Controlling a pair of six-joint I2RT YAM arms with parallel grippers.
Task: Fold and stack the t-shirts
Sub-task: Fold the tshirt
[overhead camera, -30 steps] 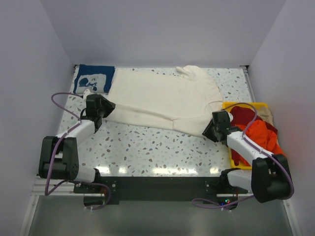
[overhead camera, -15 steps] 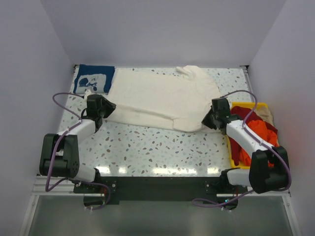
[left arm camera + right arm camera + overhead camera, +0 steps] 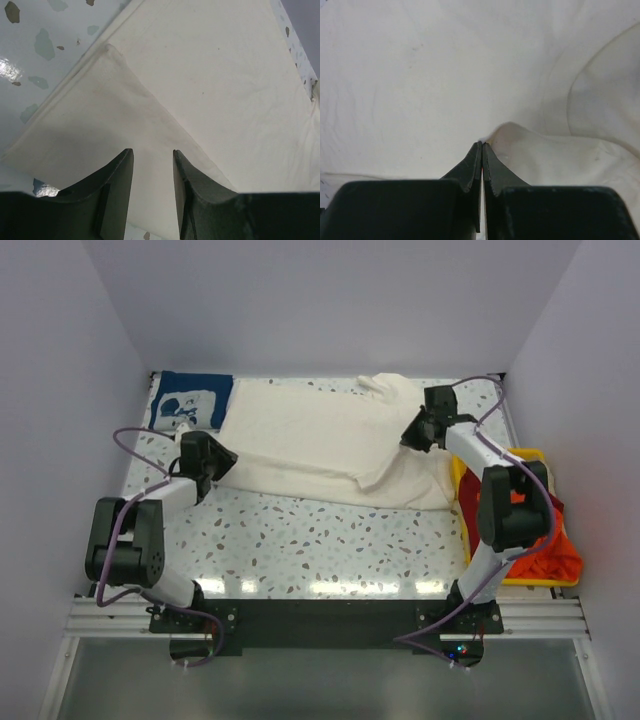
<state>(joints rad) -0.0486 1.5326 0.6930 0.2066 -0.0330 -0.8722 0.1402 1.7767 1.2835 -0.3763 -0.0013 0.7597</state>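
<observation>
The large cream t-shirt (image 3: 310, 430) lies spread over the back of the table, its near right part doubled over. My right gripper (image 3: 405, 437) is shut on a pinch of that cream cloth (image 3: 420, 75), which rises in a small peak at the closed tips (image 3: 482, 143). My left gripper (image 3: 228, 455) rests over the shirt's near left corner (image 3: 225, 75). Its jaws stand apart (image 3: 152, 151) with flat cloth showing between them. A navy blue t-shirt (image 3: 190, 400) with white print lies folded at the back left. An orange-red t-shirt (image 3: 540, 540) is heaped in the bin.
A yellow plastic bin (image 3: 530, 453) stands at the right edge, partly behind my right arm. Speckled tabletop (image 3: 320, 540) shows in front of the cream shirt. White walls close the sides and back.
My right gripper shut on the cream shirt's near right edge and carried it toward the back, folding that part over. The left gripper stayed put.
</observation>
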